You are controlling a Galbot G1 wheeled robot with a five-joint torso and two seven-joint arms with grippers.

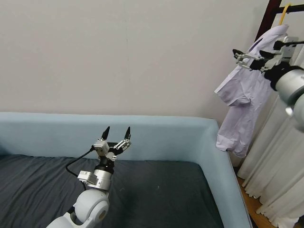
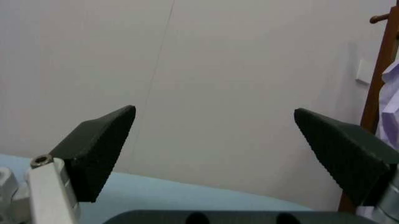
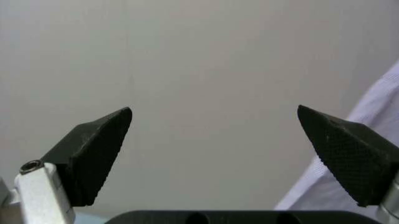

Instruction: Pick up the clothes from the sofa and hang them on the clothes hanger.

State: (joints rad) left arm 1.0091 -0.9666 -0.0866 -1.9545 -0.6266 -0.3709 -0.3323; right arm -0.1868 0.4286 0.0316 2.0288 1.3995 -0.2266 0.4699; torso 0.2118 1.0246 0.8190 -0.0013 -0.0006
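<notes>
One pale lilac shirt (image 1: 247,95) hangs at the robot's upper right, draped from a yellow hanger (image 1: 284,12) on a dark wooden clothes stand (image 1: 266,19). Its short sleeve sticks out toward the wall and its hem drops down just beside the end of the sofa.

The right end effector (image 1: 240,57) is up at the shirt's shoulder, with its fingers spread wide and nothing between them. From the head view I cannot tell whether it touches the cloth. The right wrist view shows the same end effector (image 3: 215,126) with its two dark, ribbed fingers (image 3: 93,149) far apart, bare wall in the gap and a fold of the shirt (image 3: 374,116) off to one side of it.

The left end effector (image 1: 118,129) is well apart from the shirt. It is raised over the sofa's dark seat cushion (image 1: 156,190) with its fingertips pointing up at the sofa back, and it too is wide open and holds nothing. In the left wrist view its fingers (image 2: 100,144) frame the wall, with the stand (image 2: 380,70) and an edge of the shirt (image 2: 391,102) beyond.

The sofa (image 1: 156,133) is light blue, and its back runs along the plain wall (image 1: 118,57). White curtains (image 1: 275,161) hang beyond the sofa's right end, below and beside the shirt.
</notes>
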